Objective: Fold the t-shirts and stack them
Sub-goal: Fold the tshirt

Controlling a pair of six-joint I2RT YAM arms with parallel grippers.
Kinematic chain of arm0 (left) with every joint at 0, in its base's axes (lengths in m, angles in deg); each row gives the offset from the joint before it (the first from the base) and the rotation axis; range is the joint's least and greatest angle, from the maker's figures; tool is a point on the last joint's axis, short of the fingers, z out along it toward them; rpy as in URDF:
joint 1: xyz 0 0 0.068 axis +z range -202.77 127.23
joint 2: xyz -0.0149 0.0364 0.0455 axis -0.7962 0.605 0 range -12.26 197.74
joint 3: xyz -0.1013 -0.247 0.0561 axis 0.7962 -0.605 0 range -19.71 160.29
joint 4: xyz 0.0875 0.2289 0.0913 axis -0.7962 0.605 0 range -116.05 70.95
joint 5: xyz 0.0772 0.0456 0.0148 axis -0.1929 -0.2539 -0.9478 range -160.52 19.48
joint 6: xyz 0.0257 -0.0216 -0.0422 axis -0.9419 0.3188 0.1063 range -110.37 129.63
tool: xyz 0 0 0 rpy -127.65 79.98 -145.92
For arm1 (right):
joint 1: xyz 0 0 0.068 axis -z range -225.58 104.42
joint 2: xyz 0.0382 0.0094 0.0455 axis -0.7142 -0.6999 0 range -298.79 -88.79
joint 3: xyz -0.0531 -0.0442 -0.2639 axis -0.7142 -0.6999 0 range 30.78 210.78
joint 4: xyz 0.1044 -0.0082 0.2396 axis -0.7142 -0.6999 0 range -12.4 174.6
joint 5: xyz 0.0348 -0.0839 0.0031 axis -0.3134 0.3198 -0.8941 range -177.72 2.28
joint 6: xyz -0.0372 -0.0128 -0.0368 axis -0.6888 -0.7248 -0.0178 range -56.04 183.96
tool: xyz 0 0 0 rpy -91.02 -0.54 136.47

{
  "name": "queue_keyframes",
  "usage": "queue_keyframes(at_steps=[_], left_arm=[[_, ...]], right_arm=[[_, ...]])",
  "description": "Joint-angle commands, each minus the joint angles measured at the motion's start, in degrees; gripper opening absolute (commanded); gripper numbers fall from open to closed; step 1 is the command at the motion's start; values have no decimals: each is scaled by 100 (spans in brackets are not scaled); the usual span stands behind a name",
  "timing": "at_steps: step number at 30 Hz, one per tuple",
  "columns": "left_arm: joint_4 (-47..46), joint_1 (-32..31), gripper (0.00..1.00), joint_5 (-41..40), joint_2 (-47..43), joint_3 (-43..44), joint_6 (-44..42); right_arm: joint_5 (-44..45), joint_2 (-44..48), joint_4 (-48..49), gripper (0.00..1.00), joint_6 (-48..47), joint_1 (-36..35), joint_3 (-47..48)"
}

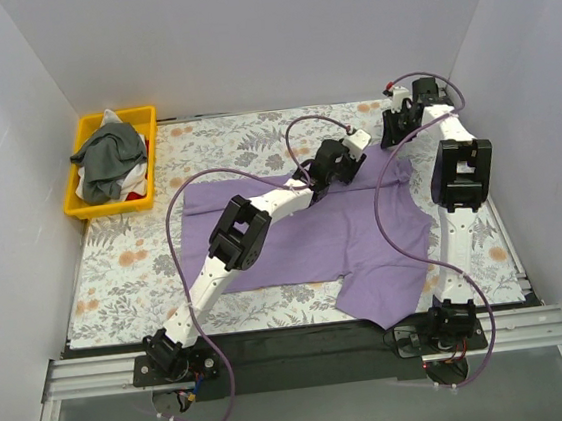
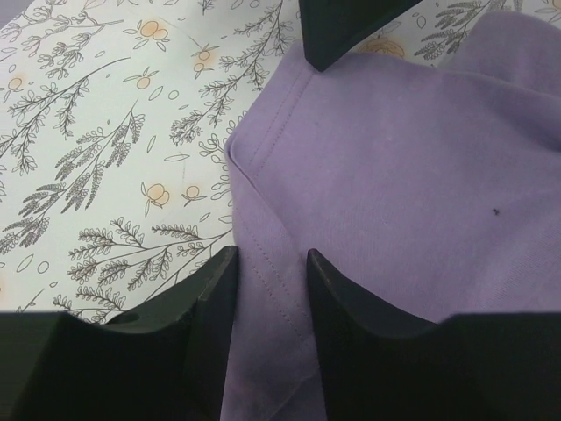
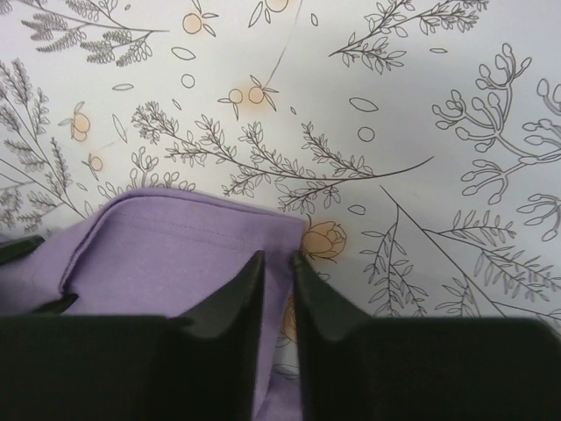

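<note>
The lilac-purple t-shirt (image 1: 304,238) lies spread over the middle of the flowered table, one part hanging toward the near edge. My left gripper (image 1: 348,160) is at the shirt's far edge; in the left wrist view it (image 2: 267,254) is closing on a stitched hem of the shirt (image 2: 394,175). My right gripper (image 1: 396,128) is at the shirt's far right corner; in the right wrist view it (image 3: 278,256) is closing on the edge of the lilac cloth (image 3: 175,237). The dark grey-green t-shirt (image 1: 111,153) lies crumpled in the tray.
A yellow plastic tray (image 1: 142,112) stands at the back left, also holding white and red cloth. White walls close in the table on three sides. A black pointed part (image 2: 351,26) shows at the top of the left wrist view.
</note>
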Motion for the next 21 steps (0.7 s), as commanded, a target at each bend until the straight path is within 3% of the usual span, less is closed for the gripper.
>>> queue_keyframes(at_steps=[1, 4, 7, 21], left_arm=[[-277, -10, 34, -130, -346, -113, -78], [-357, -10, 20, -130, -399, -166, -87], [-357, -1, 1, -130, -434, -184, -131], [-893, 175, 0, 195, -1162, -965, 352]], right_arm=[[-158, -56, 69, 20, 55, -34, 3], [-124, -38, 78, 2, 55, -34, 21], [-97, 14, 78, 1, 29, -34, 30], [-527, 805, 297, 1, 46, 1, -401]])
